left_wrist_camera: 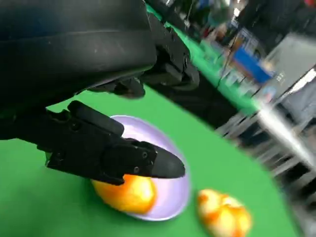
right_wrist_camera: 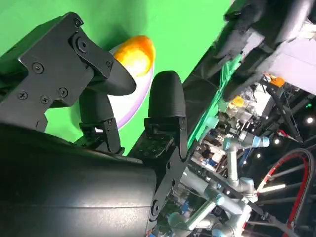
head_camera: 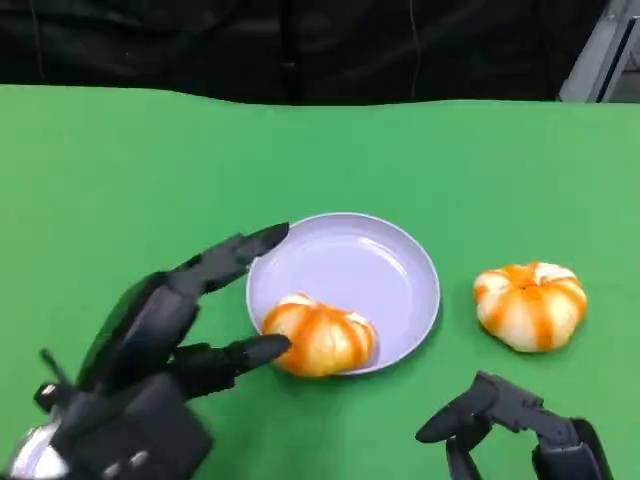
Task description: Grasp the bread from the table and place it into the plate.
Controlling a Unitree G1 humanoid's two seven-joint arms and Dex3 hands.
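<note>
Bread: round orange-striped bun [head_camera: 320,338] sits on near-left rim of lavender round plastic plate [head_camera: 400,268]. Left hand [head_camera: 165,345] released, fingers spread beside bun, clearing it. Right hand [head_camera: 515,420] empty, fingers apart, near second bun [head_camera: 530,303] on green table [head_camera: 150,180] at right.

My left hand [head_camera: 170,340] crowds the plate's [head_camera: 400,262] near-left rim; open green table [head_camera: 120,170] lies toward the far edge and left.

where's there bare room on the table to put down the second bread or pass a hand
Bare green cloth beyond the plate up to the far edge, and the far left. A narrow gap lies between the plate and the loose bread. Crowded: the plate's near rim, with bread and the left hand.
</note>
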